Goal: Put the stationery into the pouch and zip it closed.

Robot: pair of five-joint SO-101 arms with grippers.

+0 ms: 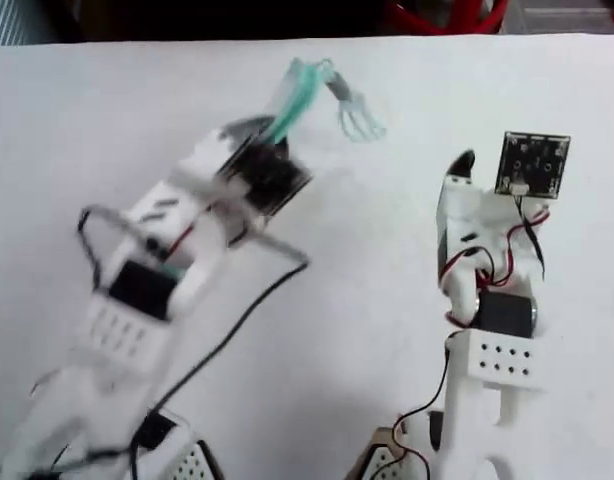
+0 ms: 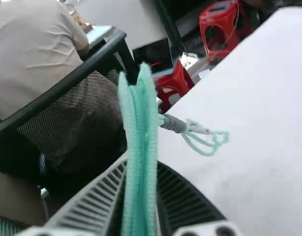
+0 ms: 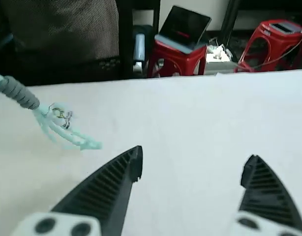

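1. The right jaws stood wide open and empty, low over the white counter [image 3: 190,108].
2. To their left and slightly farther, the left jaws were clamped tight on the teal mesh pouch [image 2: 138,123], which stuck out past their tips over the counter's far middle.
3. Beyond, its grey zipper pull with teal cord loops [image 2: 204,140] dangled.

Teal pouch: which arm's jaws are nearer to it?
Left. The left arm has its jaws shut on the teal pouch; the right arm sits apart to the side, jaws open on nothing.
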